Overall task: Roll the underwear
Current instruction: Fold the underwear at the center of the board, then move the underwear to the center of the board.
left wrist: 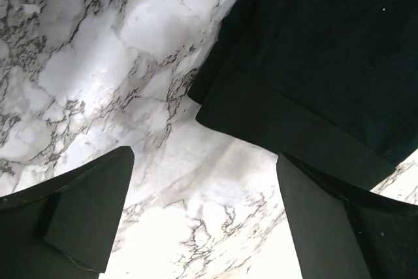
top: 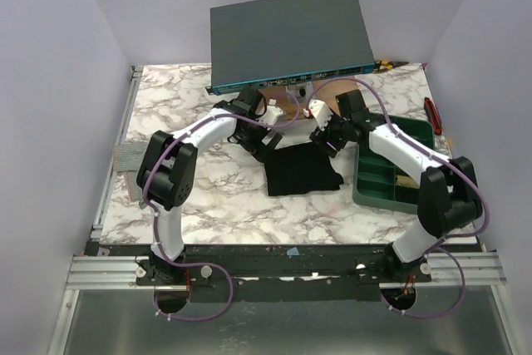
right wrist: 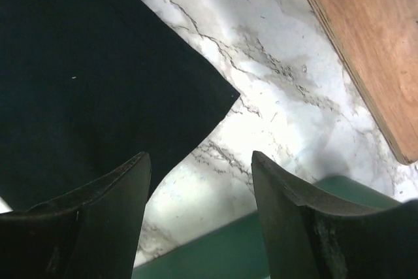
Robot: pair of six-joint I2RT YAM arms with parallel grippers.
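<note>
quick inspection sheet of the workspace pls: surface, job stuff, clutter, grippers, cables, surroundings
surface: marble-pattern table, no spills or marks seen
job's things: black underwear lying flat between the two arms, not yet rolled
clutter: green tray at the right; dark box at the far edge; wooden board under it; red-handled tool beyond the tray
grippers: left gripper open, empty, at the garment's edge; right gripper open, empty, at its corner
cables: purple cables run along both arms and loop at the bases
surroundings: plain pale walls
</note>
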